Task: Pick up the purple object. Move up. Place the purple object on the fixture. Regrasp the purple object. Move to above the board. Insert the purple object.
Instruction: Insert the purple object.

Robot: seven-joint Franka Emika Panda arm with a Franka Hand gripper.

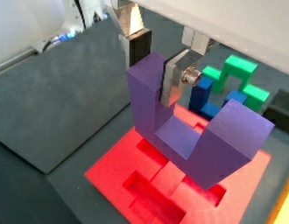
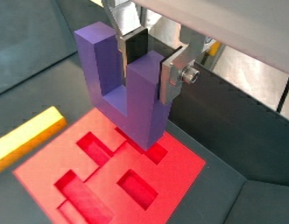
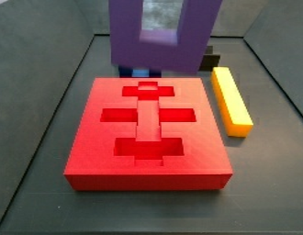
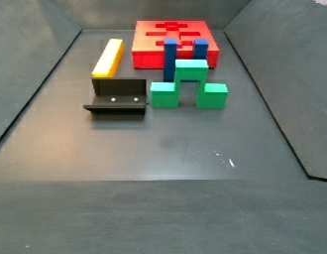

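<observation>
1. My claw (image 2: 153, 54) is clamped on the purple object (image 2: 126, 83); both wrist views show a silver finger (image 1: 176, 77) pressed flat against one prong, with one of the two fingers sitting in the slot between the prongs
2. So the purple object is up in the air in my grip, prongs pointing up toward the claw and its base hanging down over the board (image 2: 123, 179). In a wrist view its lower end sits right over the recesses in the red slab (image 1: 147, 179), but I can't tell whether it's touching or just above
3. In a side view the purple object (image 3: 162, 35) fills the top of the frame, hanging above the far end of the board (image 3: 148, 128). The claw itself is cut off there
4. The board has darker red cross-and-rectangle recesses in its top, and they look unfilled
5. A long yellow bar (image 3: 231, 99) lies on the floor just beside the board, running along one side
6. The fixture (image 4: 119, 96) stands near the yellow bar's (image 4: 108, 58) end, bare on top
7. The blue-and-green block cluster (image 4: 187, 81) sits next to the fixture, between it and the board's corner (image 4: 206, 30); it shows up behind the silver finger in a wrist view too (image 1: 235, 83)
</observation>
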